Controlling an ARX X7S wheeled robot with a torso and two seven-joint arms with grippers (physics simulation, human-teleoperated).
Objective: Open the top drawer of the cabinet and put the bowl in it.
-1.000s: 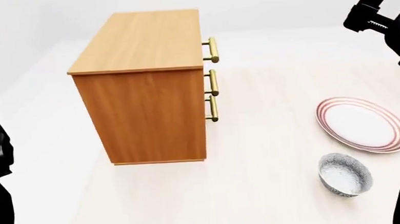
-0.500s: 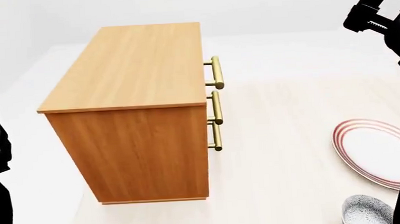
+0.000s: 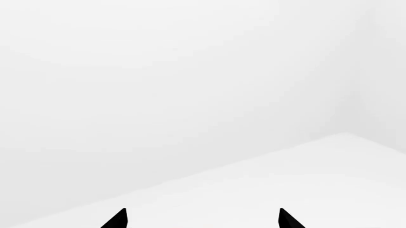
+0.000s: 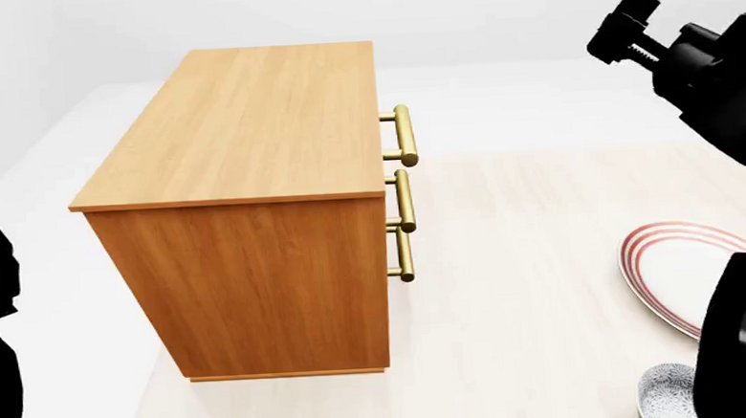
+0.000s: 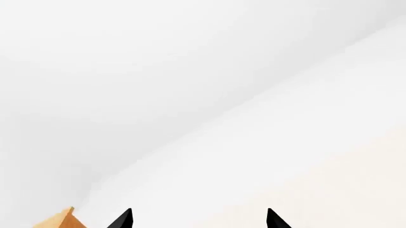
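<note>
One cabinet (image 4: 265, 210) on counter (image 4: 516, 259), three drawers shut, top drawer (image 4: 400, 135) included. One bowl (image 4: 670, 395), one plate (image 4: 683, 274) near right edge. Left pincer (image 3: 201, 219) and right pincer (image 5: 198, 219) both spread wide, empty.

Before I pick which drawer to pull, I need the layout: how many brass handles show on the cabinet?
3, stacked on the cabinet's front at its right edge in the head view: top handle, middle handle, bottom handle. None appears hidden.
</note>
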